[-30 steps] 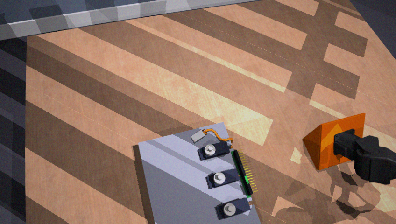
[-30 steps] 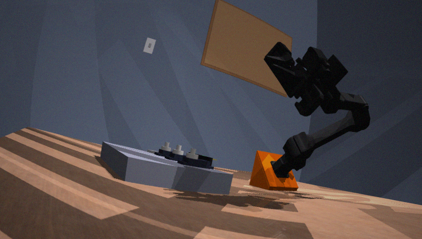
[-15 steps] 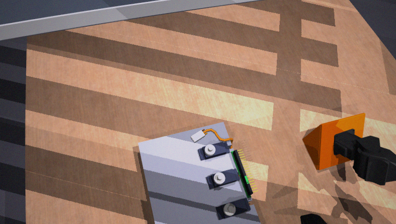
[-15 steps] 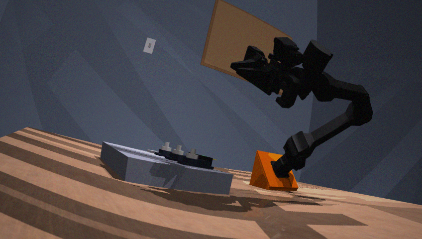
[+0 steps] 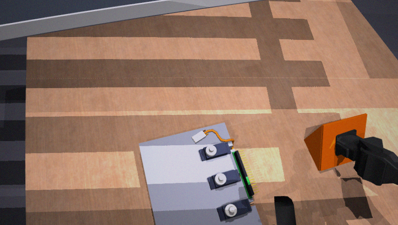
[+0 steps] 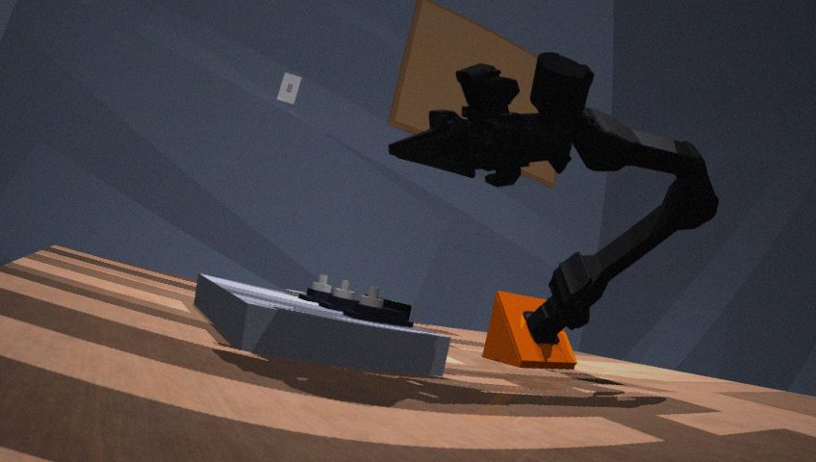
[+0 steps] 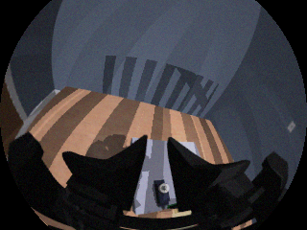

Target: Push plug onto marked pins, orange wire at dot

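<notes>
The white plug (image 5: 198, 136) lies on the top of the grey holder (image 5: 172, 167) (image 6: 344, 346) (image 7: 153, 165), near its far corner. Its orange lead (image 5: 220, 136) curves to the end of the nearest of several dark servos (image 5: 220, 150). The pin row (image 5: 254, 184) sticks out from a black strip on the holder's right side in the top view, with a bright green mark (image 5: 248, 180) on the strip. The dot is too small to make out. My gripper (image 6: 392, 149) (image 7: 157, 139) is open and empty, high above the holder, its fingers a little apart.
An orange wedge (image 5: 335, 128) (image 6: 506, 337) carries the arm's base to the right of the holder. White round horns (image 5: 220, 179) stand up from the servos. A dark rounded part (image 5: 284, 210), apparently of the arm, shows at the bottom of the top view. A brown board hangs on the wall behind.
</notes>
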Controlling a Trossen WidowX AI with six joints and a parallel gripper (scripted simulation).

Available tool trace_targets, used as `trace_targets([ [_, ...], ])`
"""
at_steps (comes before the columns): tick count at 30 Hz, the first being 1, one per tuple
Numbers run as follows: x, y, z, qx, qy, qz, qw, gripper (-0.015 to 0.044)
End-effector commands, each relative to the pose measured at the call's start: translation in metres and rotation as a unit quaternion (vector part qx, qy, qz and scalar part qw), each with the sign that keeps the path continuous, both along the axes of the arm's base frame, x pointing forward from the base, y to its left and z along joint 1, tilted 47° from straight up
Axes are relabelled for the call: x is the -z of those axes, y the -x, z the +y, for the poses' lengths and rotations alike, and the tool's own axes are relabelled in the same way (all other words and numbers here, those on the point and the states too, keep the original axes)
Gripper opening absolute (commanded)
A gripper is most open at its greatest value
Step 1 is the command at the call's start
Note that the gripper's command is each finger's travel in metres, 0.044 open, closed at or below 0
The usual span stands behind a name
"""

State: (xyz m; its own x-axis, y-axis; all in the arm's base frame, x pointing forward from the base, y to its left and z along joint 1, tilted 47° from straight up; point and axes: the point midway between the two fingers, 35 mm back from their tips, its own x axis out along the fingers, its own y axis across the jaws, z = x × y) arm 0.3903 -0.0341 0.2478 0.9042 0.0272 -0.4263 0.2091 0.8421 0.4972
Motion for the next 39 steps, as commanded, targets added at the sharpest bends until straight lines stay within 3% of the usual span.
trace_targets([
  [1,0.017,-0.009,-0.007,0.017,-0.046,0.041,0.998,0.0115],
  [20,0.083,-0.030,-0.037,0.125,-0.242,0.204,0.940,0.0115],
  [39,0.150,-0.033,-0.067,0.267,-0.416,0.342,0.799,0.0115],
])
